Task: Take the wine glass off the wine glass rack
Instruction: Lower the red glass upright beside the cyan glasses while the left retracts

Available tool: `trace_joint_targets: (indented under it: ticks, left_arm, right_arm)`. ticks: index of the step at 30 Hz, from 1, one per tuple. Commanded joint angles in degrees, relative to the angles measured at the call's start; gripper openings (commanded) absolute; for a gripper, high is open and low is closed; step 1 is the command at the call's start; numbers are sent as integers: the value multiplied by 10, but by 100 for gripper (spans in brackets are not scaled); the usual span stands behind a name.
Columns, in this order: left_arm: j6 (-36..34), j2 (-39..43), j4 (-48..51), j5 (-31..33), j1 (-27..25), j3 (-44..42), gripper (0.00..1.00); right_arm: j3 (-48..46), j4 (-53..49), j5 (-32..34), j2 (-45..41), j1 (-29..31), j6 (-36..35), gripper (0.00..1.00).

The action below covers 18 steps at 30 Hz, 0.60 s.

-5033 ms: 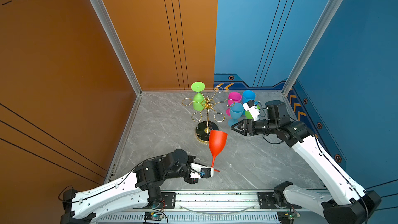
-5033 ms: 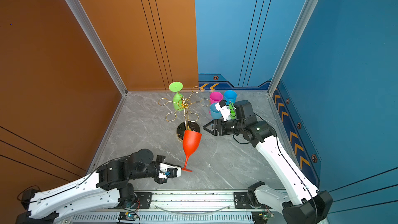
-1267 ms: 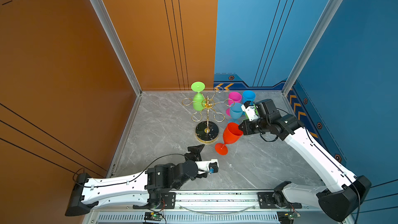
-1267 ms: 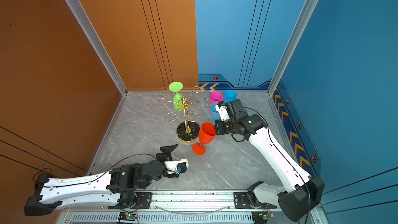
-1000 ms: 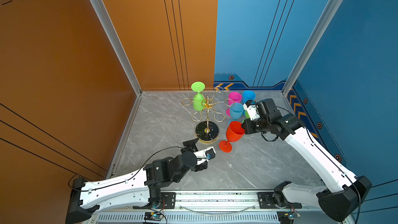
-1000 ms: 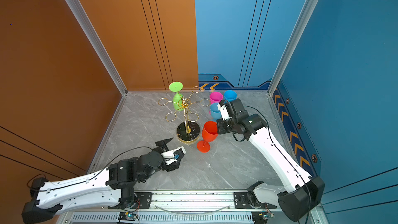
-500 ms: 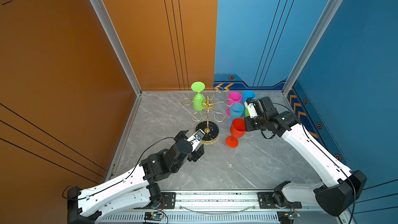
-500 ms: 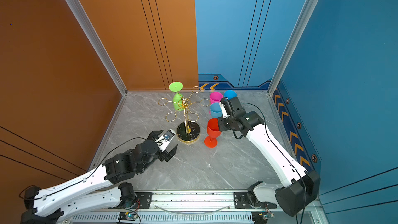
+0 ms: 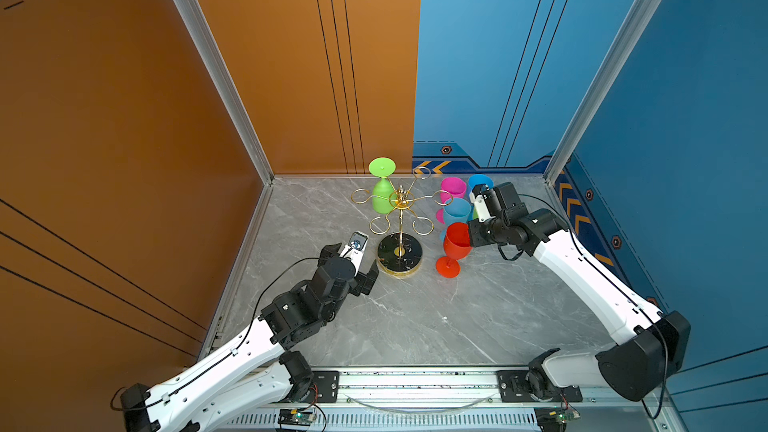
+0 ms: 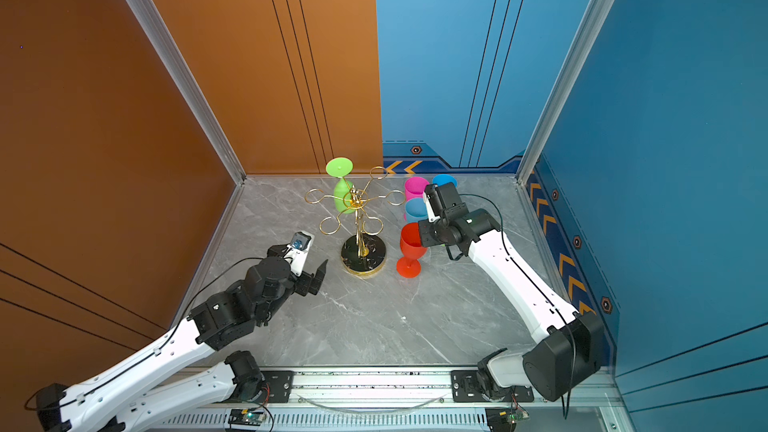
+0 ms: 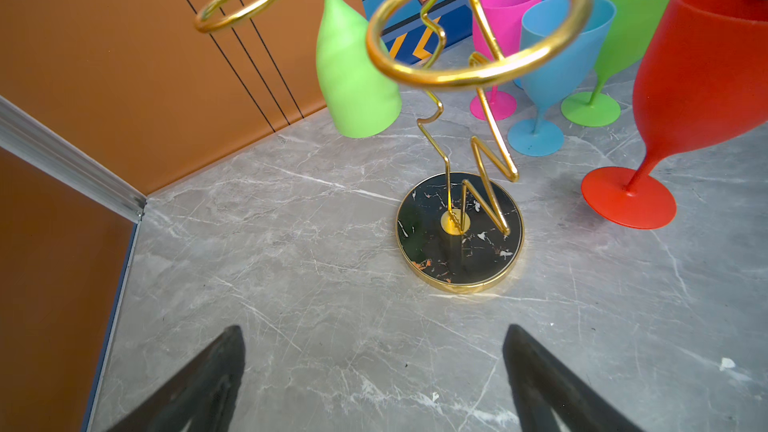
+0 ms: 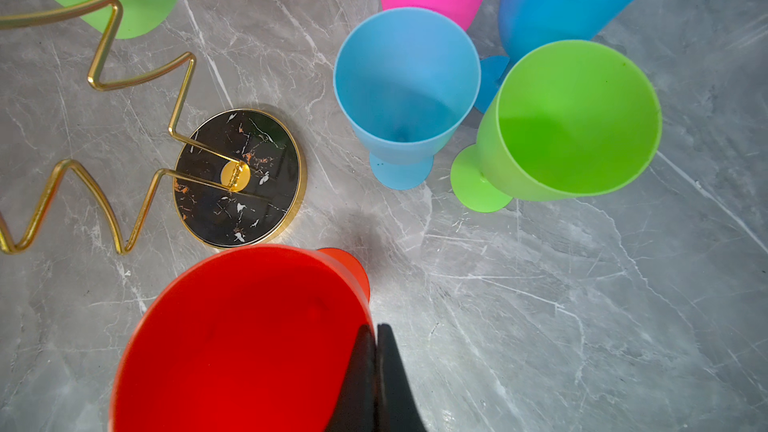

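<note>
While a green wine glass (image 9: 382, 197) hung on the wine glass rack (image 9: 400, 253) by the desk's (image 9: 415, 317) far edge in both top views, work remained. Left wrist view: my left tool (image 11: 374, 328) gaped, released. Right wrist view: my right tool (image 12: 376, 330) clenched the red glass's (image 12: 249, 326) rim.

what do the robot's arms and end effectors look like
The left arm and right arm share white link shells, black joints and thin black cables running outside. The left end effector and right end effector each have two black pointed fingers.
</note>
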<state>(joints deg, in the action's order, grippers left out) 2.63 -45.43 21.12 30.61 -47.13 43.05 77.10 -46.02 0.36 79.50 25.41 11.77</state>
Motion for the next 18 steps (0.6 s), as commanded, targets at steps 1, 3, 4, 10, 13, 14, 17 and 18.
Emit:
trace_joint_targets:
  ticks: [1, 3, 4, 10, 13, 14, 17, 18]
  left_arm:
    - [30, 7, 19, -18, 24, -6, 97]
    - [37, 10, 22, -23, 38, -7, 97]
    - [40, 14, 23, -26, 45, -7, 98]
    - [51, 28, 38, -44, 81, -6, 98]
    - [55, 32, 45, -53, 93, -5, 98]
    - [55, 32, 47, -56, 97, -5, 98]
    - [58, 31, 50, -62, 104, -3, 98]
    - [58, 31, 51, -63, 105, -3, 98]
  right_arm:
    - [17, 24, 22, 8, -7, -6, 0]
    - [17, 29, 23, 10, -10, -5, 0]
    - [16, 32, 23, 11, -12, -5, 0]
    - [16, 44, 27, 24, -20, -5, 0]
    - [17, 50, 31, 31, -22, -5, 0]
    - [17, 52, 31, 35, -23, -5, 0]
    - [18, 57, 33, 43, -25, -5, 0]
    - [19, 58, 35, 46, -25, -4, 0]
